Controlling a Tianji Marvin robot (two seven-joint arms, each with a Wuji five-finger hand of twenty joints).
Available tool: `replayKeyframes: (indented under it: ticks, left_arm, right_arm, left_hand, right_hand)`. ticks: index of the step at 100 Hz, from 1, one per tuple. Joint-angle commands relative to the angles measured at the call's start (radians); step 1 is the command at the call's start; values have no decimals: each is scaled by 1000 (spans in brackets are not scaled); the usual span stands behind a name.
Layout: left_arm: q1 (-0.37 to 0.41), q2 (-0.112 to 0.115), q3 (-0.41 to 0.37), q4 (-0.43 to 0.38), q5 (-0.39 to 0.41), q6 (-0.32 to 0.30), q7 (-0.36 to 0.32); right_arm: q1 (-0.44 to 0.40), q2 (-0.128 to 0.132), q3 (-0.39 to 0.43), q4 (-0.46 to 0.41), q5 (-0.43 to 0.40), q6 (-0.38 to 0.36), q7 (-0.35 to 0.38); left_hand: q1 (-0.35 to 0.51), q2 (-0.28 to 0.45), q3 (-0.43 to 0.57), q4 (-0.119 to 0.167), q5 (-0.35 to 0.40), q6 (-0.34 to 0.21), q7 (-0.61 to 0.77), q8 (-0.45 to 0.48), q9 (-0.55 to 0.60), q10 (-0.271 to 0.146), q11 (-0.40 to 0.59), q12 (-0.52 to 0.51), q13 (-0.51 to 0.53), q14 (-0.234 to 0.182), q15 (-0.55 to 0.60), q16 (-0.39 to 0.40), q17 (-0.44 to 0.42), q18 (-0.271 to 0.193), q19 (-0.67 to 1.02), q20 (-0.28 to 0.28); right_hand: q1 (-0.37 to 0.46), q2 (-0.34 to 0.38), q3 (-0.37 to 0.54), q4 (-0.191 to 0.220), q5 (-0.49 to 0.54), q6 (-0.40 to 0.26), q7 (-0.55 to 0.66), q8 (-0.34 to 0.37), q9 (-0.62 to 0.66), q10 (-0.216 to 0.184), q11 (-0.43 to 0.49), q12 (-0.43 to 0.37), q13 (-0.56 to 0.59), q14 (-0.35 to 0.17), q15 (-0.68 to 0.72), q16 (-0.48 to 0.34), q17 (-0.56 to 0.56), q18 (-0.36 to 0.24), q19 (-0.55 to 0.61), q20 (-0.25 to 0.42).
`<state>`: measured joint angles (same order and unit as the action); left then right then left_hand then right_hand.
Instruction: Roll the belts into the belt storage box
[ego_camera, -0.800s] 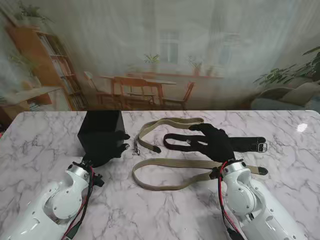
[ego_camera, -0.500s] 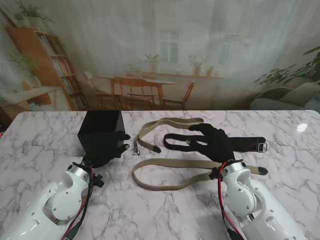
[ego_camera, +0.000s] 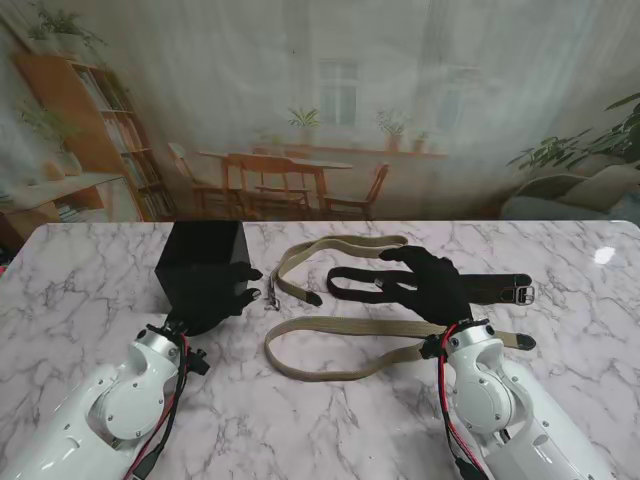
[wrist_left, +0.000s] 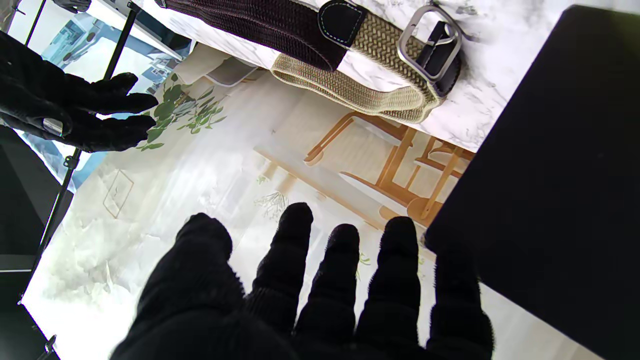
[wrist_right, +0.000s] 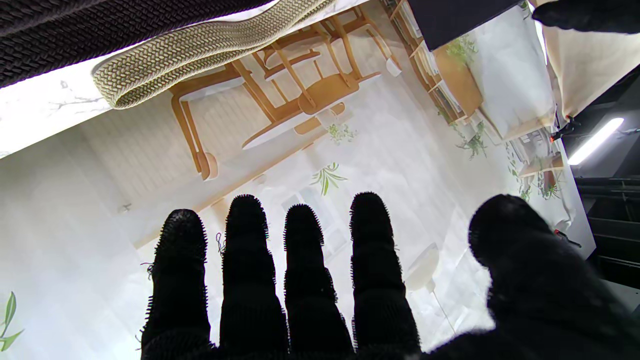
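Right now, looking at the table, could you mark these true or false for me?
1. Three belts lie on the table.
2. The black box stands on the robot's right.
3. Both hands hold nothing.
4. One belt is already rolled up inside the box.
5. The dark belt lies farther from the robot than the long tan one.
1. True: two tan belts and one dark belt.
2. False: the black box stands on its left.
3. True: the left hand and right hand have their fingers spread.
4. False: all three lie unrolled on the table.
5. True.
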<state>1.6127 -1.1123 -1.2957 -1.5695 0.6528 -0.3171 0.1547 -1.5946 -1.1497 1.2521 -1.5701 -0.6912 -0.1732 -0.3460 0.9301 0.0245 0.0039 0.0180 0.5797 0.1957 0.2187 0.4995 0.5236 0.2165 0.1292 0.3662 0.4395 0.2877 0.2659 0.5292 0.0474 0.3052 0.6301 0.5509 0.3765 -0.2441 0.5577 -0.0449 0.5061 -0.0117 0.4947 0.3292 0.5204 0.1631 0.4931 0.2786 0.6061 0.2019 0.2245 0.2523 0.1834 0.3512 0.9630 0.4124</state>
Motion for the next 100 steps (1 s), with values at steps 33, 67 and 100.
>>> replayKeyframes:
  ticks: [33,67,100]
  left_arm:
    - [-13,0,23,9,0,11,-23]
    - [-14,5,51,-2,8,25,-44]
    - [-7,3,37,4,5,19,-36]
  right_arm:
    - [-113,46,122,-87,-179,-91,98]
    - [-186,85,176,-61,-367,-144,128]
    - [-172,99,139,-12,-449,-87,99]
  left_hand:
    - [1,38,-29,-22,14,2,7,7,15,-13,11,8,-5,-6,-17,0,-10,21,-24,12]
    - [-2,39,-30,-22,2,-1,2,5,14,-15,12,9,-5,-8,-16,0,-8,20,-22,12]
    - [0,38,-29,-22,7,0,5,6,14,-16,13,9,-5,-8,-16,0,-9,20,-22,12]
  right_hand:
    - [-4,-54,35,-11,14,-30,3,26,40,-14,-24,-6,28,-30,0,16,3,8,1,10]
    - [-70,-249,173,-33,-26,-114,-18,16,-11,-10,-69,-13,-17,-36,-43,6,-23,11,-41,6]
    - [-69,-311,188,-48,-11,-174,23,31,-86,10,-81,-13,-82,-34,-67,-3,-63,3,-92,5]
